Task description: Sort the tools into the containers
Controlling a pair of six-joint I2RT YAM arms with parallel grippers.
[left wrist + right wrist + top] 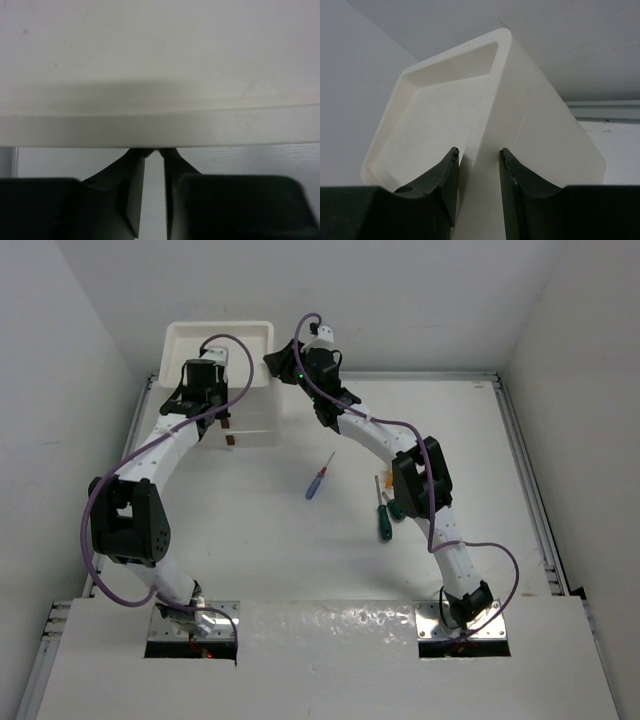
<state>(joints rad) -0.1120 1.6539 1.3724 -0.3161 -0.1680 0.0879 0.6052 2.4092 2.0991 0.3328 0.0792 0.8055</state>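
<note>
The containers (222,338) sit in the upper-left corner against the walls (400,300). The right gripper (479,152) straddles their rim and the left gripper (154,151) is nearly clenched beneath it; I cannot tell either grip. The tools (320,477) lie mid-frame on the counter (250,540), with room around them.

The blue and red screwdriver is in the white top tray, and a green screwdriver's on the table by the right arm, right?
Not quite. The top external view shows the blue and red screwdriver lying on the table, not in the white top tray. The green screwdriver is on the table by the right arm.
</note>
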